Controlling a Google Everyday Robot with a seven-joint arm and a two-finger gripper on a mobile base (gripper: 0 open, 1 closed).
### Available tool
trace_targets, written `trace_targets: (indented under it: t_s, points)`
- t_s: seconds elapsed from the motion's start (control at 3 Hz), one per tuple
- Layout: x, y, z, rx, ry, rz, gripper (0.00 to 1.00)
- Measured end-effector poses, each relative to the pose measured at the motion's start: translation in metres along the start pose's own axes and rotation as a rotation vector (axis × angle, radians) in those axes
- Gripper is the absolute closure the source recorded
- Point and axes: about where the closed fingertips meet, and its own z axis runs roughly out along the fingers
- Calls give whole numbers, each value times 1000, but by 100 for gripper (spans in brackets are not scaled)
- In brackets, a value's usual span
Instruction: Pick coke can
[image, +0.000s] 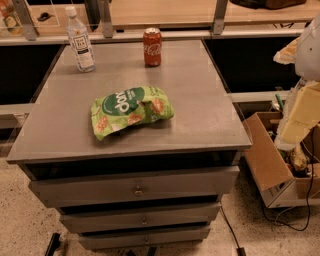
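Note:
The coke can (152, 47), red with white script and a silver top, stands upright at the far middle of the grey cabinet top (200, 105). My gripper (299, 117) is part of the pale arm at the right edge of the camera view. It hangs beside the cabinet, off its right side, far from the can and holding nothing that I can see.
A clear plastic bottle (80, 40) with a white cap stands at the far left of the top. A green snack bag (131, 111) lies in the middle. The cabinet has several drawers (135, 190) in front. An open cardboard box (272, 160) and cables sit on the floor at right.

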Motion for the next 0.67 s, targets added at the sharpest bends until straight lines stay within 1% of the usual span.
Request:
trace_targets:
  t_s: [0.33, 0.67]
  points:
    - [0, 0, 0, 0, 0, 0, 0]
    - [1, -4, -6, 25, -39, 37, 0]
